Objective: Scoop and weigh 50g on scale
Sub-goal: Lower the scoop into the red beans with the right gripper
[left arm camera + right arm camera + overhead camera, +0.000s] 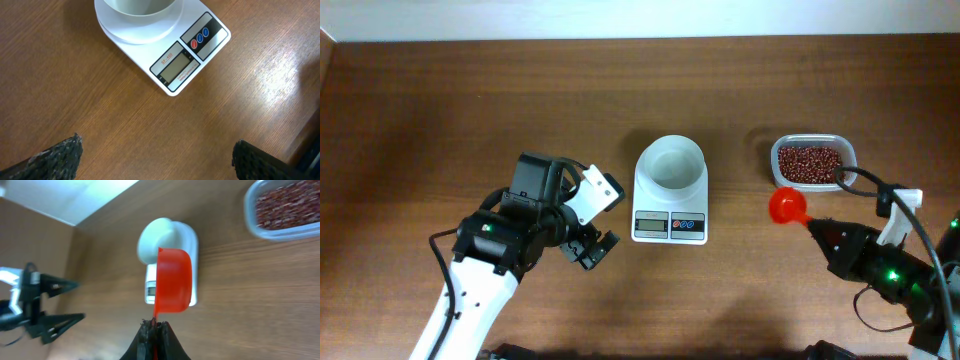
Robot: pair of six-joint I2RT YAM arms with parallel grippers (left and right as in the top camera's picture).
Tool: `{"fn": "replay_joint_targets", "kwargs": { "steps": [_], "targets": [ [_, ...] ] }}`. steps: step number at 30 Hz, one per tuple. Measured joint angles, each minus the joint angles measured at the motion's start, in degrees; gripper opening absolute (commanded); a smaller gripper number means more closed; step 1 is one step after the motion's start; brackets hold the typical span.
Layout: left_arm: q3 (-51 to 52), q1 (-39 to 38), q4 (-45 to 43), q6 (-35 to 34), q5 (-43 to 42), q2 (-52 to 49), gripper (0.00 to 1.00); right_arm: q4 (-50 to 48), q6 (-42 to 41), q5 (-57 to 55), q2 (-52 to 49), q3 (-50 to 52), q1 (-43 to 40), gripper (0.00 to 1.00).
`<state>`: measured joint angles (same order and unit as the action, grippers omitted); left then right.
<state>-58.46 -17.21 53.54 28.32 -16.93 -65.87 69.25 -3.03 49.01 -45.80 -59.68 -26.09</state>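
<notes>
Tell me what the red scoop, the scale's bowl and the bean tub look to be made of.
Scoop: likely glossy plastic, evenly bright red with a soft sheen.
Bowl: probably matte white plastic, opaque, with no glare.
Tub: seemingly thin clear or translucent plastic, going by the pale, see-through rim around the red beans.

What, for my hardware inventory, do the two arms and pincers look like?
Left arm: white links, black joints, green light, black cable; left pincer is dark and rough-textured. Right arm: black, green light, white wrist block, looping black cable; right pincer is slim and black.
</notes>
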Motion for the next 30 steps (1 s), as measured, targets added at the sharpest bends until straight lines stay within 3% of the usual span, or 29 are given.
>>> {"fn": "replay_joint_targets", "kwargs": {
  "steps": [7, 19, 30],
  "targets": [
    [0.0, 0.0, 0.0, 0.0, 0.0, 0.0, 0.99, 5.8, -0.4, 3.6, 0.0, -0.1, 0.0, 0.04],
    [0.0, 0.0, 0.0, 0.0, 0.0, 0.0, 0.99, 5.8, -0.5, 4.1, 0.0, -0.1, 0.0, 0.04],
    [0.0, 0.0, 0.0, 0.0, 0.0, 0.0, 0.99, -0.5, -0.4, 3.4, 0.0, -0.1, 0.0, 0.04]
  ]
}}
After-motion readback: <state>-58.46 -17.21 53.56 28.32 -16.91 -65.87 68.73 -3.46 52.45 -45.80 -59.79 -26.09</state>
